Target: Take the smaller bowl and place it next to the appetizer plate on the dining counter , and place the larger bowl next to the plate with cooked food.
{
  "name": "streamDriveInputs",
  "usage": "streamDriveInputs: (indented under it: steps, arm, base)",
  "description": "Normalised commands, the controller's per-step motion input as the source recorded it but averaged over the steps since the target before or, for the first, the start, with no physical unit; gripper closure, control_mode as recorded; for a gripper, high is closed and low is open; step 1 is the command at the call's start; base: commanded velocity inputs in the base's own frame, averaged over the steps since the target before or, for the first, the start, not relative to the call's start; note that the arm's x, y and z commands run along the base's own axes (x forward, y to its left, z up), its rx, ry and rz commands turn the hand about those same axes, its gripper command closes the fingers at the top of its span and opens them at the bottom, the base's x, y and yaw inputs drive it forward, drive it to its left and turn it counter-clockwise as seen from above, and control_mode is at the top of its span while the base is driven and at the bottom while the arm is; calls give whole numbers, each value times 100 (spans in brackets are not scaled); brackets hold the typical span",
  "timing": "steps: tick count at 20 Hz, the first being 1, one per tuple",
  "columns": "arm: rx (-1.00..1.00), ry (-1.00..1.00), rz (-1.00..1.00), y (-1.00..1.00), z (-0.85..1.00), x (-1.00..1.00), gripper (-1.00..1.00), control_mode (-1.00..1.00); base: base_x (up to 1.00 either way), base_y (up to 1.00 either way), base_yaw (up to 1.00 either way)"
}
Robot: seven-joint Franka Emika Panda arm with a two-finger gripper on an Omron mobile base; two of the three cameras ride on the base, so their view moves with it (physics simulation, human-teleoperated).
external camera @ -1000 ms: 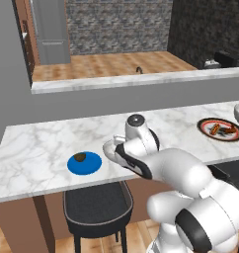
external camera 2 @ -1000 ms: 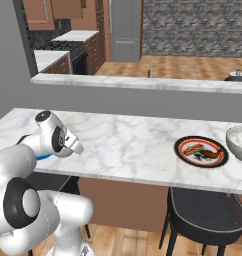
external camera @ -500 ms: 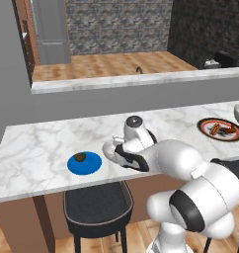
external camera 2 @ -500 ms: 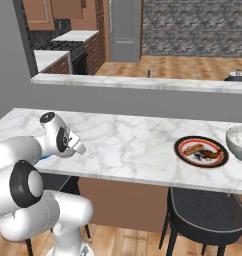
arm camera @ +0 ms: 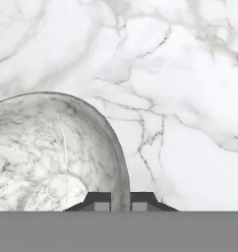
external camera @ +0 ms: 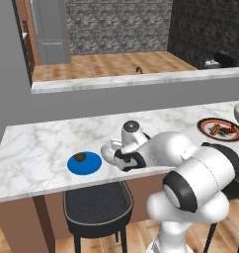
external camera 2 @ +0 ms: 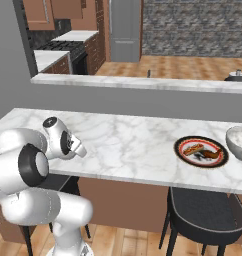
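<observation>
The smaller bowl [external camera: 108, 151], marbled grey-white, sits low over the dining counter [external camera: 37, 153] just right of the appetizer plate [external camera: 84, 162], a blue disc bearing a dark morsel. My gripper [external camera: 123, 158] is shut on the bowl's right rim. In the hand view the rim of the smaller bowl [arm camera: 52, 152] runs down between my dark fingertips [arm camera: 97, 200], and the gripper [arm camera: 120, 202] is clamped on it. I cannot tell whether the bowl touches the slab. Far right, the larger bowl [external camera 2: 239, 141] stands beside the plate with cooked food [external camera 2: 201, 151].
Dark stools stand under the counter's near edge [external camera: 97, 202] [external camera 2: 203, 210]. A grey half-wall with a ledge [external camera: 141, 81] rises behind the slab. My own white arm [external camera 2: 23, 165] blocks the counter's left end in the right base view.
The arm's elbow and upper links have swung up and away from the cameras. The hand with the bowl has stayed beside the blue plate.
</observation>
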Motion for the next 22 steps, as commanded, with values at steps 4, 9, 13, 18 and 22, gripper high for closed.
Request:
streamDriveInputs:
  steps: [4, 9, 13, 18, 22]
  arm:
    - [0, 0, 0, 13, -26, 28, 100, -100]
    - [0, 0, 0, 17, -22, 28, 100, -100]
    - [0, 8, -3, 9, 45, 0, -100, -100]
    - [0, 14, -1, 10, 91, -12, -100, -100]
    - [0, 12, 0, 8, 53, -39, -100, -100]
  base:
    - [0, 0, 0]
    - [0, 0, 0]
    - [0, 0, 0]
    - [0, 0, 0]
    - [0, 0, 0]
